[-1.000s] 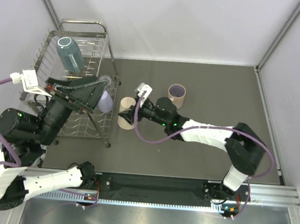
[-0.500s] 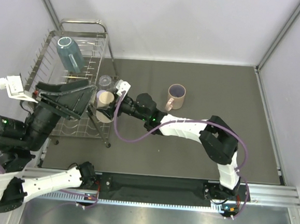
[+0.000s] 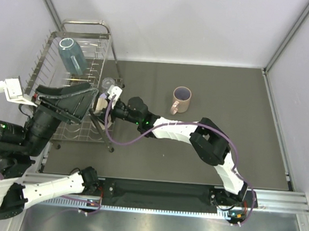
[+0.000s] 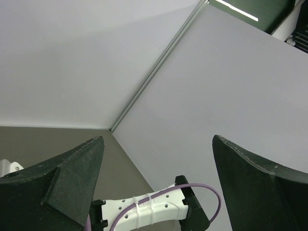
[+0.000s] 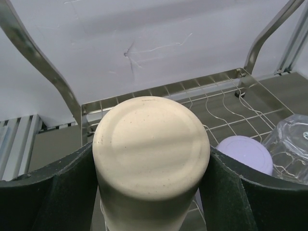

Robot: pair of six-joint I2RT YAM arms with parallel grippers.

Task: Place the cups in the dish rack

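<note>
Right claw [image 5: 151,159], clamped round the beige tumbler [image 5: 150,130], just swung it off the table [image 3: 223,126] to over the dish rack [image 3: 84,21], so it only needs setting down, left claw [image 4: 156,183] gaping wide and empty; tally: one teal-blue cup [image 3: 72,55], one clear glass [image 3: 109,82] and one lavender tumbler [image 5: 243,154] racked, one pink mug [image 3: 181,99] waiting on the table.

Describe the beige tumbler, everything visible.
The beige tumbler is a round, matte cream cup with faint dark specks, looking ceramic or plastic. Its flat base faces the right wrist camera; its mouth is hidden. The right gripper clamps it, dark fingers pressing both sides. It hangs over the dish rack, near the lavender tumbler and clear glass. Whether it touches the wires cannot be told.
</note>
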